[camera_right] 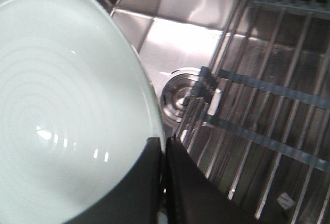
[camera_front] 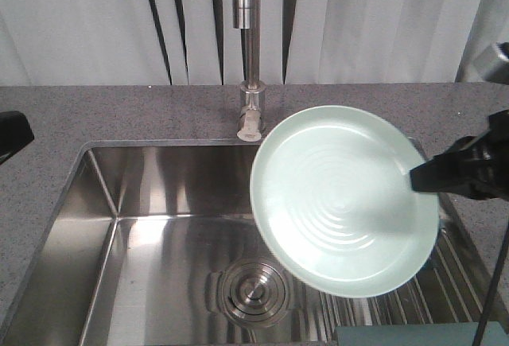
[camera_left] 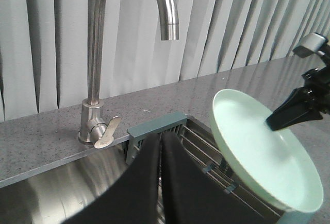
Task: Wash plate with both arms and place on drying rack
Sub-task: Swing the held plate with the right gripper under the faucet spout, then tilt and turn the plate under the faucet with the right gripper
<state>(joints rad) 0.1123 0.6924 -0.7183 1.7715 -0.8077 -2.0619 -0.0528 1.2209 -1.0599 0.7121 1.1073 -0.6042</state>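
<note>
Far left, your left end effector [camera_left: 160, 149] has its fingers pressed together and empty, high over the counter left of the sink [camera_front: 95, 227]. So the plate [camera_front: 342, 203], tilted in mid-air above the basin's right half, hangs from a single rim pinch by the right end effector [camera_front: 428, 176], clamped tight. Risk: the glossy rim pivots or slips and the plate drops onto steel. Around: you could clip the faucet [camera_front: 248, 44] just behind the plate's left edge; the drying rack [camera_right: 268, 105] lies low right.

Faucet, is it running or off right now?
Off: no stream leaves the faucet spout in the left wrist view, and none falls into the sink.
</note>
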